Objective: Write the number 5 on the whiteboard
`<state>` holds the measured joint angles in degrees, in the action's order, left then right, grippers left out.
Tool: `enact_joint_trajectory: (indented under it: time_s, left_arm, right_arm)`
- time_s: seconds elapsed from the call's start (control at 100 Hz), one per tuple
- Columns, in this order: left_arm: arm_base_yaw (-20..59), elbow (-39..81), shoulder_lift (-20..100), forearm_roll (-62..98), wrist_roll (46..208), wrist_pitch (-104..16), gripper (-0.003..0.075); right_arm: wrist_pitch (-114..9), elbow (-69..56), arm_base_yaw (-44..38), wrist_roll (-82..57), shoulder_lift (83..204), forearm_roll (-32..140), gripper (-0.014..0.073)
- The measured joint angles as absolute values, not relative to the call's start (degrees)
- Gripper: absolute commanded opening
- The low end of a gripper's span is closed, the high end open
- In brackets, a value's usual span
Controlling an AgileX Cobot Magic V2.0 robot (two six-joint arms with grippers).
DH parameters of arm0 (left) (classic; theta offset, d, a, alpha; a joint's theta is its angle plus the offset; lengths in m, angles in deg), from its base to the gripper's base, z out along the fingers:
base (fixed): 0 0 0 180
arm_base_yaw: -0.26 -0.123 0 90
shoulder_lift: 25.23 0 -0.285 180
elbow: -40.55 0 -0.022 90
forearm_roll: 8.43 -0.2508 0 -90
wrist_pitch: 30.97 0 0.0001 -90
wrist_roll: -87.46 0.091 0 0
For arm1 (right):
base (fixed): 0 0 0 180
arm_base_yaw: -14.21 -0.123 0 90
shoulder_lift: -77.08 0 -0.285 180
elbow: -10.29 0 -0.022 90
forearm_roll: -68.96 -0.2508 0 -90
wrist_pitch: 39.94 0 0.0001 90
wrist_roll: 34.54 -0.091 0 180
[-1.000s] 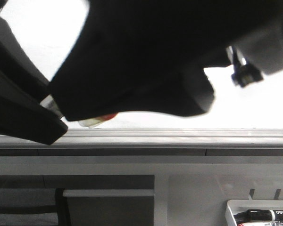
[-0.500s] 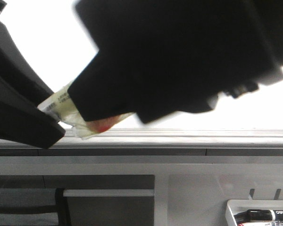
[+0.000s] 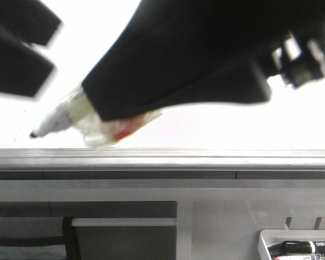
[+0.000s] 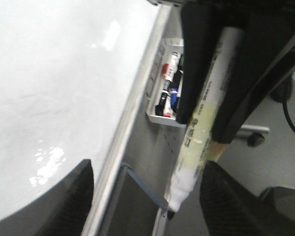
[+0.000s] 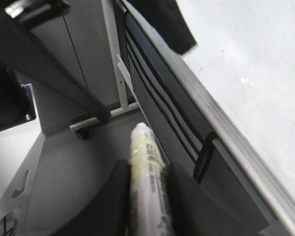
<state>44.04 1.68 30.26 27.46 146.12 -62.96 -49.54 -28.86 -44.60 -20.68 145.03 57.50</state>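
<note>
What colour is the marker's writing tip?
Black, on the marker; clearest in the front view at its tip.

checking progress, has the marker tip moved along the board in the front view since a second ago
Barely. The marker has stayed nearly in place, judged against the grey frame edge; its tip now shows clear of the arm.

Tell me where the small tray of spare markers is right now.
In the front view the tray sits at the bottom right corner, below the whiteboard frame, holding a black marker.
</note>
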Motion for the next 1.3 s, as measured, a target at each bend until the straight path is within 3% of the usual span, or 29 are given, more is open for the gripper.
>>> enact_joint_trajectory:
  time_s: [0.15, 0.44, 0.84, 1.3]
  left_arm:
    - [39.7, 1.6, 19.1, 18.7, 129.7, -63.0, 0.0347]
    - [30.2, -4.6, 0.2, 14.1, 111.9, -63.2, -0.0021]
    - [26.5, -9.0, -4.8, 16.3, 110.9, -61.9, -0.002]
    - [26.5, -9.0, -4.8, 17.1, 110.7, -61.8, -0.002]
  right_arm:
    - [-51.7, -28.9, -40.0, -20.7, 143.2, 57.5, -0.0038]
    - [-48.7, -28.1, -31.6, -20.7, 143.4, 57.5, -0.0038]
    - [-55.0, -14.7, -27.4, -20.9, 151.9, 61.4, -0.0038]
    - [-54.4, -13.3, -23.3, -20.9, 153.4, 62.8, -0.0037]
